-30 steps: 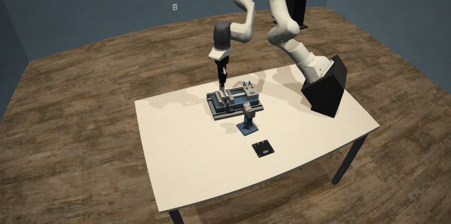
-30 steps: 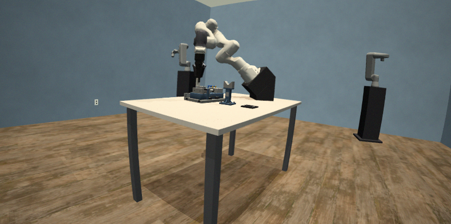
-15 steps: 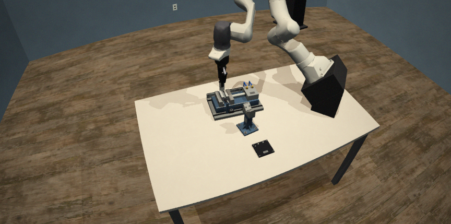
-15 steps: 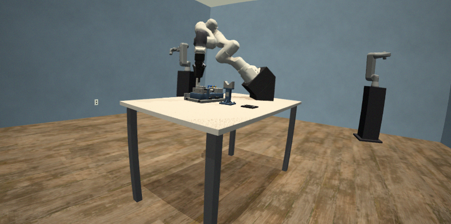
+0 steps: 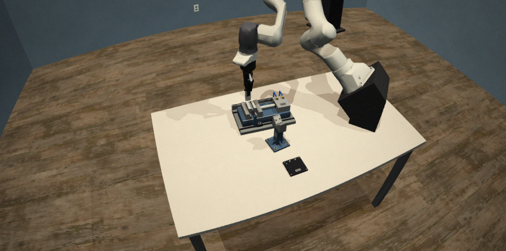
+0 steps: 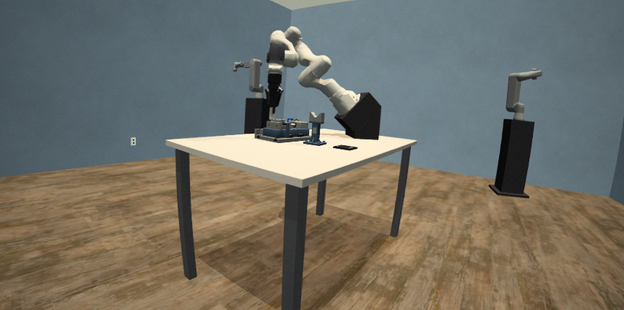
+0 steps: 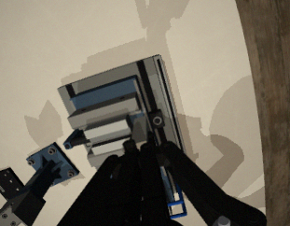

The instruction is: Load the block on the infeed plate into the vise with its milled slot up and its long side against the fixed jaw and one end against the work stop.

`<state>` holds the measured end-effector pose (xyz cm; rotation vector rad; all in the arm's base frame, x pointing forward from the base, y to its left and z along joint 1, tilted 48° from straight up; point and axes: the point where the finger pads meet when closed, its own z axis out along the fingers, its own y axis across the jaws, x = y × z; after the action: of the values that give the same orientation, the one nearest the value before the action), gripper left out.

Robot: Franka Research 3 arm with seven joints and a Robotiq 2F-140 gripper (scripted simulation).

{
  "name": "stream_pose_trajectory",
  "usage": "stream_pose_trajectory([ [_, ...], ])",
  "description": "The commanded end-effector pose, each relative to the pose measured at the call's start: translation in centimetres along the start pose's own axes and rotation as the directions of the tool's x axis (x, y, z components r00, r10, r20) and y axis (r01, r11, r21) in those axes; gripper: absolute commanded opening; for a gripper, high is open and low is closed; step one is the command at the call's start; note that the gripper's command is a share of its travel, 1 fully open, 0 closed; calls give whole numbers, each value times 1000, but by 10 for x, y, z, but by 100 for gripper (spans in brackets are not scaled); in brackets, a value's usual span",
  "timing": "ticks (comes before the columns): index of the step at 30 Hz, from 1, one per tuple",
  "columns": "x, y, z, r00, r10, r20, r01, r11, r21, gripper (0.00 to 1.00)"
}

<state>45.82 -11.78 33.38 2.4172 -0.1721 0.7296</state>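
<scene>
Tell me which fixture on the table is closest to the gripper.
The vise. The gripper holds the block just above its far end, while the V-block stand and black plate sit farther off.
</scene>
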Motion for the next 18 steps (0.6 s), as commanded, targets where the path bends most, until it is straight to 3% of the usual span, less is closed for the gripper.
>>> stream_pose_trajectory([
  [1, -1, 6, 1, 1000, -15, 2, 15, 1000, -1, 0],
  [18, -1, 18, 1, 1000, -15, 2, 15, 1000, -1, 0],
])
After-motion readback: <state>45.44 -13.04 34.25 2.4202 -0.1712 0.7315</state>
